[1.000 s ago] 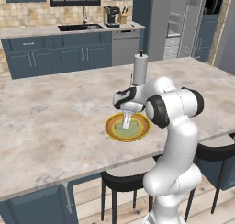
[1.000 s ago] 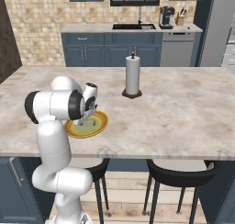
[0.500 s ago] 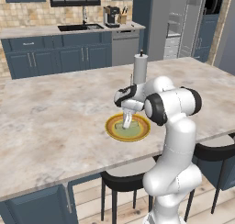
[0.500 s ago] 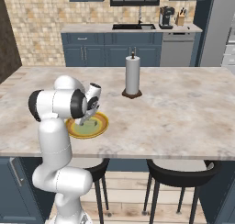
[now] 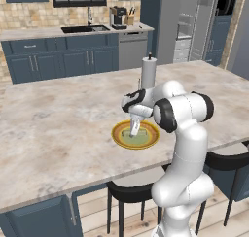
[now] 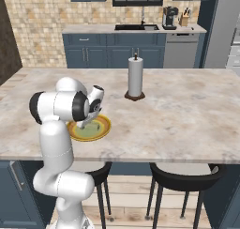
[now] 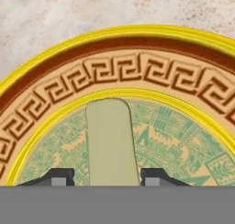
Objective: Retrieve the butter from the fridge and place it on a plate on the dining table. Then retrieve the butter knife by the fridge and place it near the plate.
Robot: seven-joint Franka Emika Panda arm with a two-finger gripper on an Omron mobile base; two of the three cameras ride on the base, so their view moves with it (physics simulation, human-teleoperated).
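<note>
Plate [image 7: 151, 64] showing bright yellow outer rim, dark red-brown band, tan ring with brown Greek-key pattern, yellow inner ring, pale green patterned centre. Butter [image 7: 110, 142] reading plain pale yellow-green. Surface [image 5: 58, 119] showing beige marbled stone. Pincer [image 7: 107, 176] tips looking dark grey.

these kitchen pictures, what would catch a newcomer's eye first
The white robot arm bends over the beige marbled island table, its pincer pointing down into a round plate with a yellow-orange patterned rim. In the hand view, a pale yellow-green stick of butter lies on the plate's green centre between the dark fingertips, with small gaps either side. Behind the plate stands an upright white paper towel roll.
</note>
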